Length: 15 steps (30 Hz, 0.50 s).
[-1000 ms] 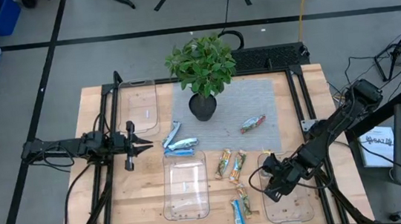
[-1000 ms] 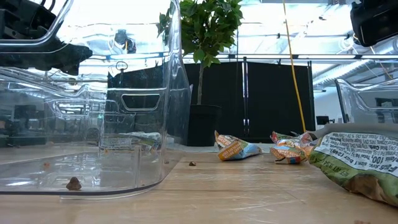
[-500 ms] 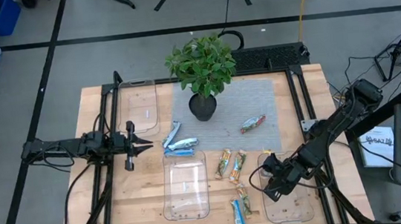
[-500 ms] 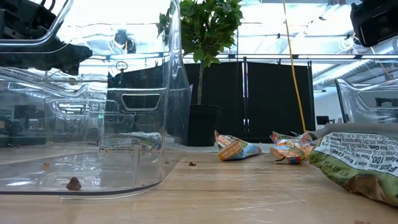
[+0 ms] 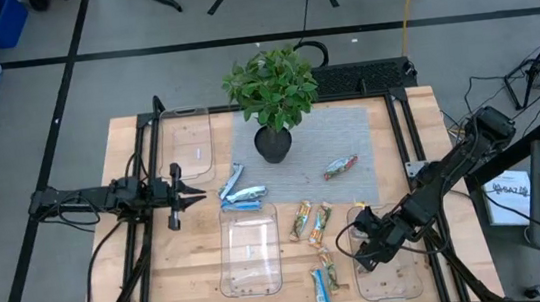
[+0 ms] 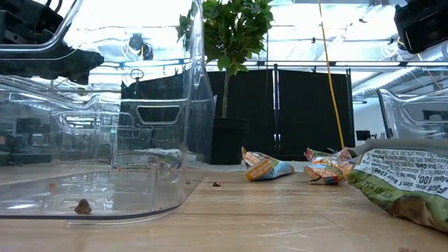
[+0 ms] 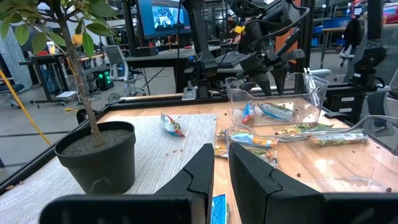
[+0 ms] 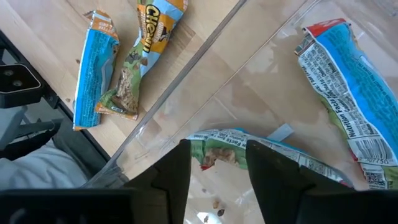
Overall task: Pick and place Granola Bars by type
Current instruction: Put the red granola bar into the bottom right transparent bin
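Granola bars lie about the table: three blue-white (image 5: 242,196), one red-blue (image 5: 340,167) on the grey mat, two green-yellow (image 5: 311,221), and two more (image 5: 324,278) near the front edge. My right gripper (image 8: 218,167) hangs open over the right clear tray (image 5: 404,280). A green-wrapped bar (image 8: 217,148) lies on the tray floor under its fingers, beside a red-blue bar (image 8: 344,87). My left gripper (image 5: 192,194) waits at the table's left, its fingers close together with nothing between them. My right gripper points down into the tray, one finger on either side of the green-wrapped bar's end (image 8: 214,154). The bar lies flat on the tray floor. Whether the fingers touch it I cannot tell.
A potted plant (image 5: 275,142) stands at the mat's far edge. A clear tray (image 5: 250,256) sits at the middle front and another (image 5: 189,144) at the far left. A blue-white bar (image 8: 93,68) and a green-yellow bar (image 8: 144,46) lie just outside the right tray's wall.
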Available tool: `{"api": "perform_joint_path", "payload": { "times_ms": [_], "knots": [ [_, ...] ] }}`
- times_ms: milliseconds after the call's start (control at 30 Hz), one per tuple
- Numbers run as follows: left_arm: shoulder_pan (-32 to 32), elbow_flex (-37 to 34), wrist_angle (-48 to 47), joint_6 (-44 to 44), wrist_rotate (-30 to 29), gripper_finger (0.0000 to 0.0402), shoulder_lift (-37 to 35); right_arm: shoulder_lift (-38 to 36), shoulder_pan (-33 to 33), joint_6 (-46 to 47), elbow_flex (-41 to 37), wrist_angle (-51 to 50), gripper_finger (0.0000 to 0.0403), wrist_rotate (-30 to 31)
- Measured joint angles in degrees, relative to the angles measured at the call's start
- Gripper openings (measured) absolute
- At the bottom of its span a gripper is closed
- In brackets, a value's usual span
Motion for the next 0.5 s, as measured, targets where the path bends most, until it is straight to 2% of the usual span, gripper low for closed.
{"api": "perform_joint_path", "payload": {
  "times_ms": [133,300,500],
  "knots": [
    [0.00,0.00,0.00,0.01,0.00,0.0058,-0.01,-3.33,0.00,-0.34,0.00,-4.06,0.0140,1.80],
    [-0.02,0.00,0.01,0.01,0.00,0.0058,0.01,-11.09,0.02,2.23,0.00,-12.99,0.0137,5.99],
    [-0.01,0.00,0.00,0.01,0.00,0.0058,0.00,-18.83,0.02,-0.21,0.00,-24.93,0.0137,19.04]
  ]
}}
